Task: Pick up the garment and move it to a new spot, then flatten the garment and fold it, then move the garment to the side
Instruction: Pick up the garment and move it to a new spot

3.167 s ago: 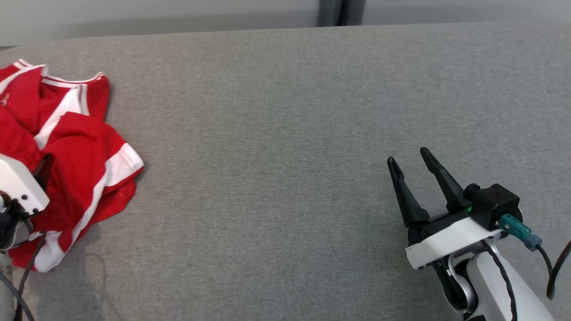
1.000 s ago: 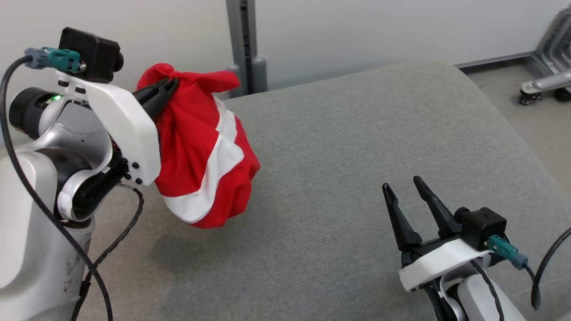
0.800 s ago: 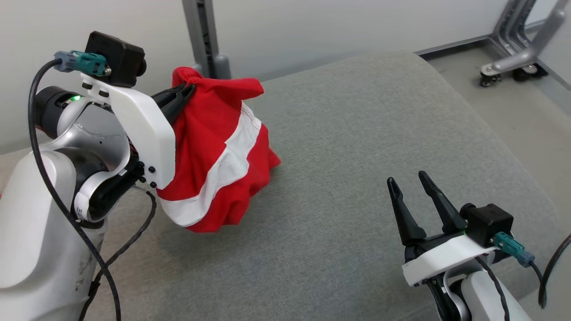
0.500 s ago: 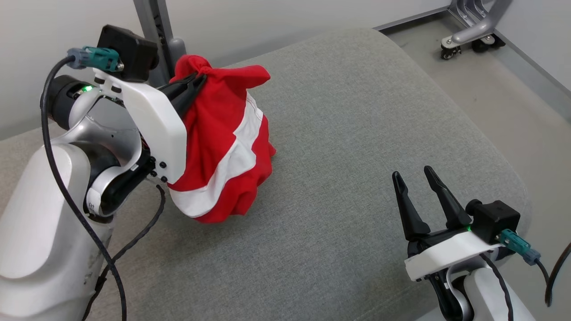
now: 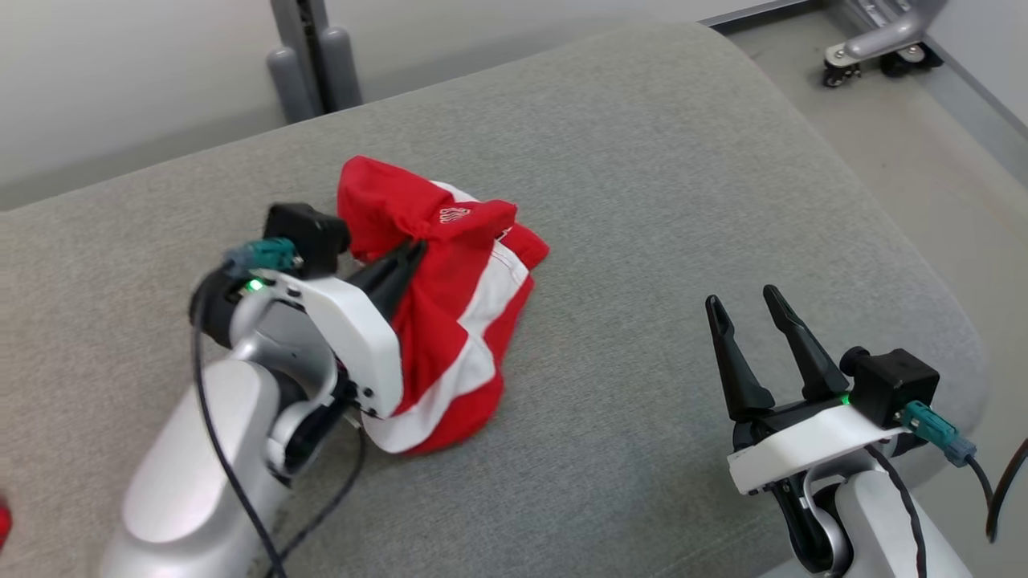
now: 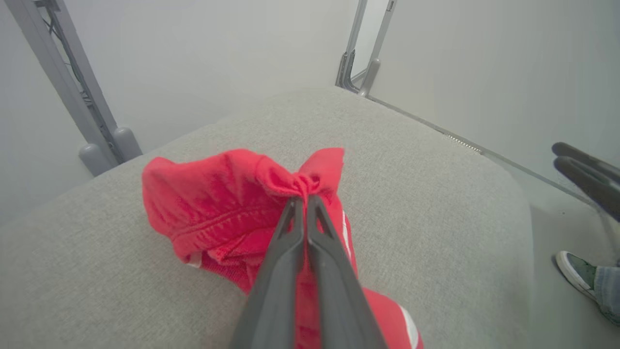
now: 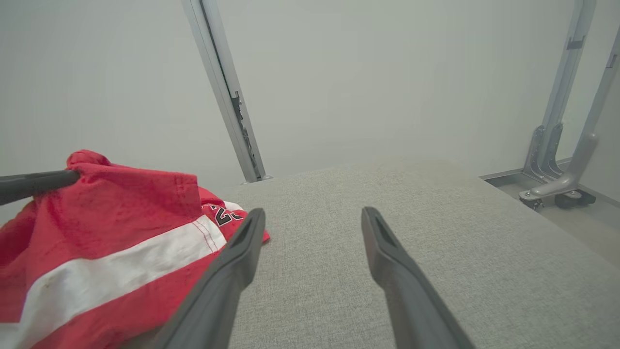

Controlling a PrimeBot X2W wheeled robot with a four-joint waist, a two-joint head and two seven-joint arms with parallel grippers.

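Tightly, left jaws pinch garment [image 5: 459, 315] on cushion [image 5: 642, 241].

Red garment [image 5: 438, 321] with broad white stripes, possibly dark numerals [image 7: 223, 214] outlined white, plain grey woven surface [image 5: 658, 209]

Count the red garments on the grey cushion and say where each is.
1. The red garment sits bunched near the middle of the cushion, its top pinched in the shut left gripper. A red sliver at the head view's lower left edge might be another; too little shows.
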